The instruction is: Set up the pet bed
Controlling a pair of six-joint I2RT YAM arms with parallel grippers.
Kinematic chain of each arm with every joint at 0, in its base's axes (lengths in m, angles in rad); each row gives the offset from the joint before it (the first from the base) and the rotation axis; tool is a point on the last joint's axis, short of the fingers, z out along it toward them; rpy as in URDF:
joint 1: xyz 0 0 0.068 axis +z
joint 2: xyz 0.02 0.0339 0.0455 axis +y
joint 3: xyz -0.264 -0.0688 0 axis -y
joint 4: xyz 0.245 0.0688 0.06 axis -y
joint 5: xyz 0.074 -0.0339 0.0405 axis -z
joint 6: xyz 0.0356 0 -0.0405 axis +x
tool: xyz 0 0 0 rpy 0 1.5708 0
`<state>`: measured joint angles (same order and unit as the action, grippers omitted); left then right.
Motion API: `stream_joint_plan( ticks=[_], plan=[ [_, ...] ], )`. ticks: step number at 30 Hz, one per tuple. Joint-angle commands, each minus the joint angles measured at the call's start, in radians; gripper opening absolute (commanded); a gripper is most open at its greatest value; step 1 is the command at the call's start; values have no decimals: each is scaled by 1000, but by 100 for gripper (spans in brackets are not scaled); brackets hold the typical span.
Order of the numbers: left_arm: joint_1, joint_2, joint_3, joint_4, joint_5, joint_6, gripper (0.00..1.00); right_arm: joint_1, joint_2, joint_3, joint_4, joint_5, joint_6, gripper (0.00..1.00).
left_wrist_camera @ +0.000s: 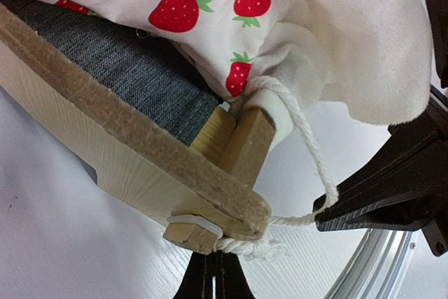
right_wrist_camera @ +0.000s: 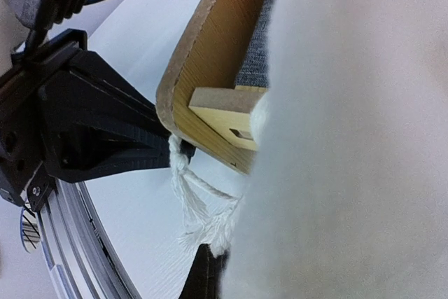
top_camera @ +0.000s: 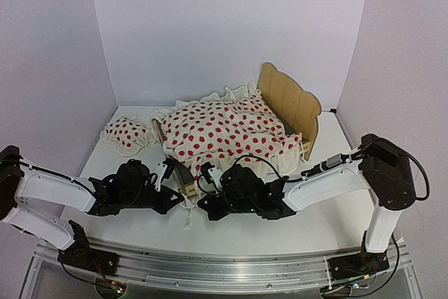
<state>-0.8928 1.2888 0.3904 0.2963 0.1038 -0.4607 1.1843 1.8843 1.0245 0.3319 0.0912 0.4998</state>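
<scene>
The pet bed stands at the back, with its wavy headboard on the right. A white red-dotted blanket covers it. In the left wrist view I see a near corner of the plywood frame and its grey felt base. A white cord runs from the blanket down round this corner. My left gripper is shut, with the cord's frayed knot at its tips. My right gripper is shut on a loop of the cord. Both grippers meet at the bed's near corner.
A small red-dotted pillow lies on the table left of the bed. White walls close in the back and both sides. An aluminium rail runs along the near edge by the arm bases.
</scene>
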Motion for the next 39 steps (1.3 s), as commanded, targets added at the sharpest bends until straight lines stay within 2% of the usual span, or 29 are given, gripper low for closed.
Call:
stream_joint_plan(
  ticks=[1, 8, 11, 19, 23, 29, 39],
  plan=[
    [2, -4, 60, 108, 49, 49, 0, -2, -30, 14, -36, -43, -32, 0],
    [-33, -18, 71, 138, 90, 113, 0, -3, -33, 12, -38, -74, -36, 0],
    [-58, -48, 71, 98, 96, 164, 0, -3, -35, 7, -38, -67, -31, 0],
    [-94, -149, -23, 155, 39, 441, 0, -8, -49, -12, -37, -45, -16, 0],
    [-103, -104, -31, 217, -19, 557, 0, -8, -57, -22, -38, -43, -11, 0],
    [-116, 6, 14, 151, -66, 564, 0, -12, -84, -38, -38, -28, -6, 0],
    [-140, 58, 58, 217, -268, 501, 0, -28, -110, -60, -38, -143, 3, 0]
  ],
)
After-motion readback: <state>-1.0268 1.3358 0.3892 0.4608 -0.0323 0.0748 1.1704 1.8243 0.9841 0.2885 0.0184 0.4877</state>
